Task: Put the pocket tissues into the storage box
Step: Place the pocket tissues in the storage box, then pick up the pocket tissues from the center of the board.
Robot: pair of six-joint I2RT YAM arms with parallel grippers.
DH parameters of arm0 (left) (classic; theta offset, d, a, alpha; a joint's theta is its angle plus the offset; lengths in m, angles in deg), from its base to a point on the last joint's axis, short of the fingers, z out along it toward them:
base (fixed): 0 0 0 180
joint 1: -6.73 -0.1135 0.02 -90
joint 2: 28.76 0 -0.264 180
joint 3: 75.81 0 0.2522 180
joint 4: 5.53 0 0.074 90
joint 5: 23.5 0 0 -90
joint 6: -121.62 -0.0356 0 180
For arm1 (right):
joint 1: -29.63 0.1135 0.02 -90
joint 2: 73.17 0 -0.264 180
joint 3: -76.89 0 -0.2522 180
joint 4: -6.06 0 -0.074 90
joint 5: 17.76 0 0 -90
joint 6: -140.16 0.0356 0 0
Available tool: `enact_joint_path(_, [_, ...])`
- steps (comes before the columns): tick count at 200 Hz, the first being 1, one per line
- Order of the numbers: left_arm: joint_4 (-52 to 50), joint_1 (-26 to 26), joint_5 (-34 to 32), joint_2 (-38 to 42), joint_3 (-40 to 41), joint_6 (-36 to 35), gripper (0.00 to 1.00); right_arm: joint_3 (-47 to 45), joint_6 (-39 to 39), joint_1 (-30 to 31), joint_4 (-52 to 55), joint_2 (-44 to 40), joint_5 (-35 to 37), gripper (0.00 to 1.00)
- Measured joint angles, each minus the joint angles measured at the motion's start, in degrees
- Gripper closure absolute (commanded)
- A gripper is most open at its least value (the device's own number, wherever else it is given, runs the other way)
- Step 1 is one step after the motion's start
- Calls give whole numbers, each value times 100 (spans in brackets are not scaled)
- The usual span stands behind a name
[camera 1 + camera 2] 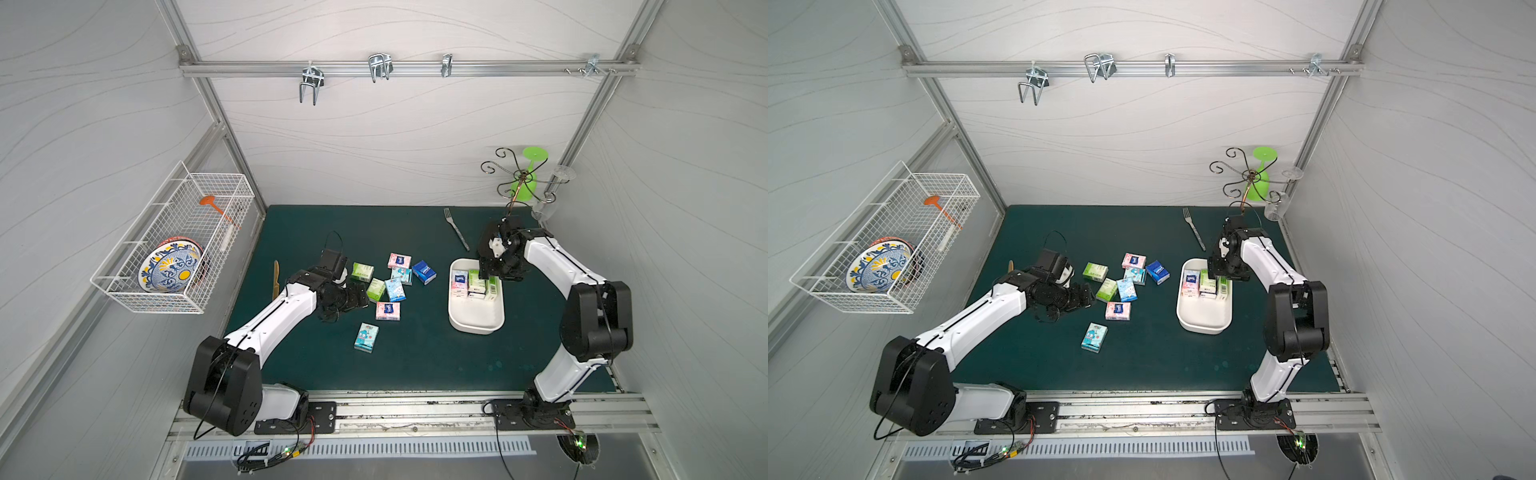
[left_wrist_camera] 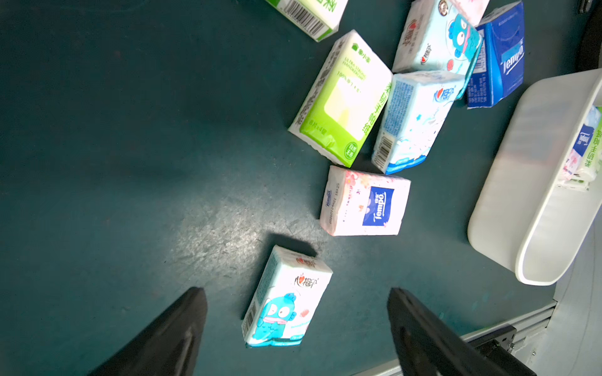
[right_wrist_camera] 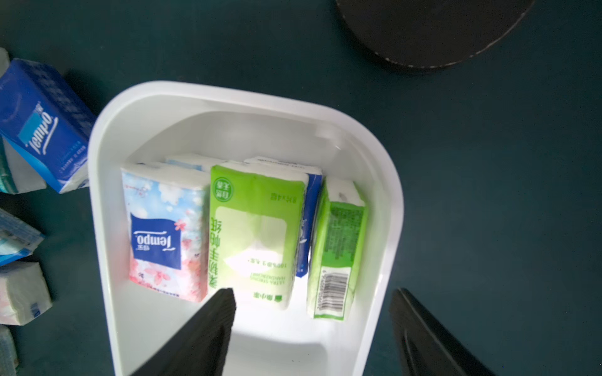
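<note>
Tempo: pink packet [image 2: 365, 201], blue packet [image 2: 498, 58] | 100%: green packet [image 2: 342, 97]

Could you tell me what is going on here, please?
Pocket tissues are being packed into the white storage box. The right gripper hangs open over the box, where several packets already sit. The left gripper is open over the dark green mat, near the eight packets not yet boxed.
</note>
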Motion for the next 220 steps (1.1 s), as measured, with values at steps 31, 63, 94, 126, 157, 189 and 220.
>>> enact_joint_path(31, [0, 0, -4, 11, 0, 0, 8, 321, 44, 271, 208, -81, 258, 18])
enact_joint_path(63, [9, 0, -52, 85, 0, 7, 8, 599, 321, 1060, 302, -90, 433, 18])
enact_joint_path(94, [68, 0, -164, 219, 46, 42, 8, 675, 798, 2157, 256, -83, 472, 18])
enact_joint_path(126, [81, 0, -326, 319, 181, 48, 8, 820, 1303, 3176, -26, 94, 350, 16])
enact_joint_path(157, [74, 0, -496, 417, 267, 46, 7, 1097, 1504, 3899, -525, 673, 229, 7])
enact_joint_path(189, [55, 0, -671, 623, 332, 17, 7, 1255, 1495, 4157, -942, 1257, -109, 1])
enact_joint_path(220, [42, 0, -826, 782, 387, -26, 7, 1360, 1447, 4131, -1130, 1633, -173, 1])
